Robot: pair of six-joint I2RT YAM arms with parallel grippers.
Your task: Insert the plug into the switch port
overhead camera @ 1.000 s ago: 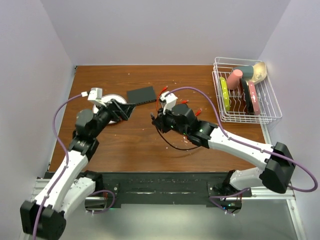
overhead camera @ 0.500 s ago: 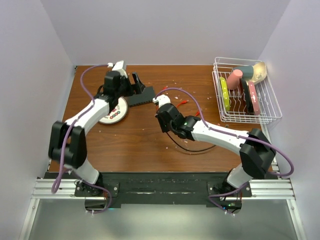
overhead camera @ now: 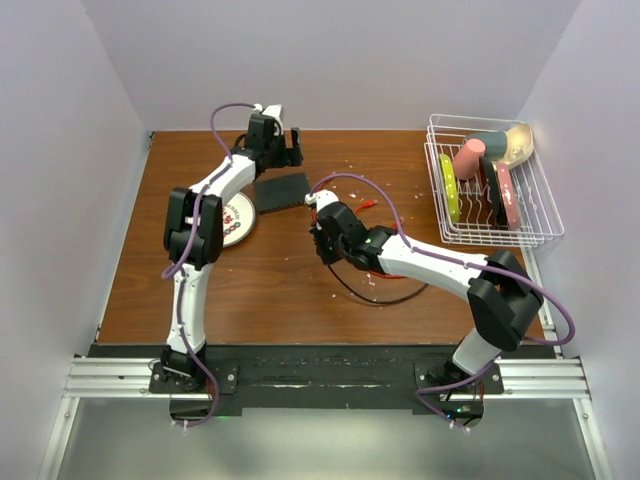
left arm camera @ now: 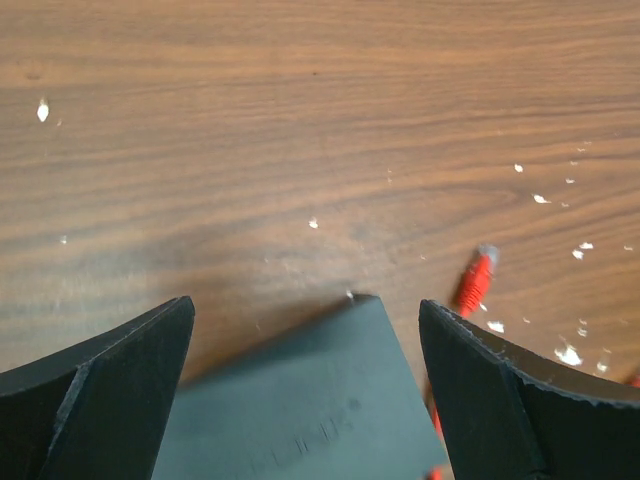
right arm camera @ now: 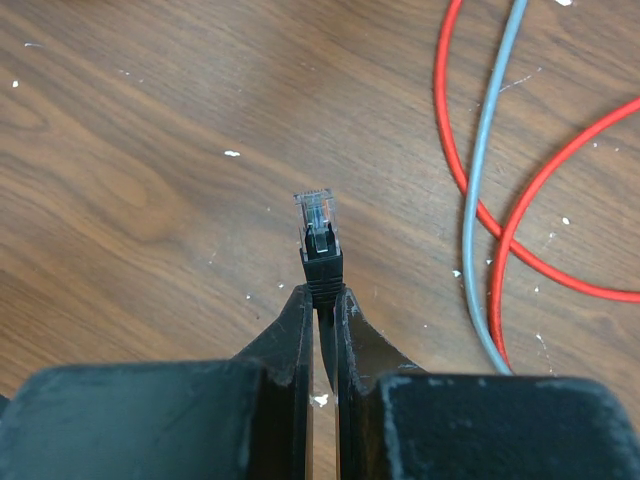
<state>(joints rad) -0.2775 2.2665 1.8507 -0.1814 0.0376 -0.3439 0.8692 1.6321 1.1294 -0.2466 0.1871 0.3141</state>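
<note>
So far, the right jaws are closed on the plug (right arm camera: 317, 232), whose clear tip sticks out ahead of them. The switch (left arm camera: 300, 410) lies below and between the wide-open left jaws, untouched, so insertion is still to do.

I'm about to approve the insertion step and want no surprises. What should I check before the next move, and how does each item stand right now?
1. Plug gripped: the plug is clamped in the shut right tool, clear tip protruding. Ok.
2. Switch braced: the left tool hangs open over the switch, not gripping it. Not ok.
3. Plug facing the sockets: the right wrist view shows only the table ahead. Not ok.
4. Sockets free: the top view shows nothing plugged in. Ok.
5. Red cable clear of the plug: it lies off to one side, apart. Ok.
</note>
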